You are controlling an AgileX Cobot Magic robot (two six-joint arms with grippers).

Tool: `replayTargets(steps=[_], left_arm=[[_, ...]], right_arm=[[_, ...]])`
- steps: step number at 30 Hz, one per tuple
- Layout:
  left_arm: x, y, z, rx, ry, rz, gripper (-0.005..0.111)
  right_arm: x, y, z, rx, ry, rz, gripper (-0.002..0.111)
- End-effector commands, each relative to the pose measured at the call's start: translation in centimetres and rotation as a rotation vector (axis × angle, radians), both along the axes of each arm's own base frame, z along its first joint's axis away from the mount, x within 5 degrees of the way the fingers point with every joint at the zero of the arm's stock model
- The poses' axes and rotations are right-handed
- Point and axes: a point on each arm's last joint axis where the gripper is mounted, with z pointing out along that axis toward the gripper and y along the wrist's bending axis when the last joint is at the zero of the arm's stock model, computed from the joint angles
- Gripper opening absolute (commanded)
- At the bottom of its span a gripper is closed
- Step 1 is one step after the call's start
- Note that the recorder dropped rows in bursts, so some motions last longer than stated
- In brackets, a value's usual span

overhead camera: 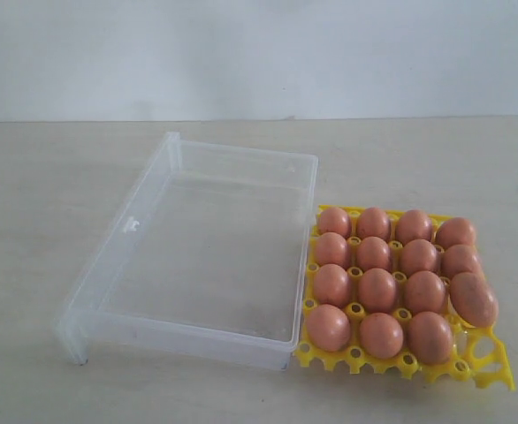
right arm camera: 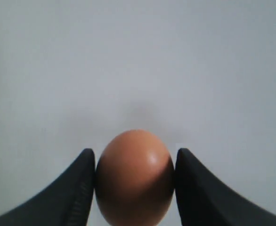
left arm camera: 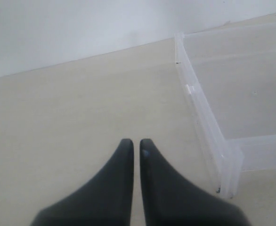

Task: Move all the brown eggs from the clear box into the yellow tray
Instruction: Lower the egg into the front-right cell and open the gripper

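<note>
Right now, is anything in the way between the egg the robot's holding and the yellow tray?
Nothing visible is. The right gripper holds a brown egg with only blank wall behind it. The yellow tray has one empty cell at its near right corner, open from above.

Pale beige worktop (overhead camera: 29, 265), matte, smooth, fills lower scene. Plain off-white wall (overhead camera: 241, 53) behind, meeting worktop in straight horizontal seam. Soft, even, diffuse light; only faint shadows on worktop.
</note>
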Motion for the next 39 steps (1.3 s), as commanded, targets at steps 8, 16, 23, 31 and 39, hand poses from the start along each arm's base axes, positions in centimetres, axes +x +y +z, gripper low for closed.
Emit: replayTargets(steps=[8, 16, 23, 31, 39], left_arm=[[0.0, 0.0, -0.1, -0.011, -0.002, 0.007, 0.004], [0.0, 0.0, -0.1, -0.011, -0.002, 0.007, 0.004], [0.0, 0.0, -0.1, -0.011, -0.002, 0.007, 0.004], [0.0, 0.0, -0.1, -0.011, -0.002, 0.007, 0.004], [0.0, 0.0, -0.1, -0.011, -0.002, 0.007, 0.004]], right_arm=[[-9.7, 4.0, -12.9, -0.132, 0.478, -0.112, 0.000], [-11.5, 3.8, -15.8, -0.284, 0.707, -0.098, 0.000], [-12.2, 4.8, -16.3, -0.323, 0.751, 0.035, 0.000], [-12.5, 4.4, -16.9, -0.337, 0.822, 0.009, 0.000], [-12.5, 4.4, -16.9, -0.336, 0.820, 0.009, 0.010]])
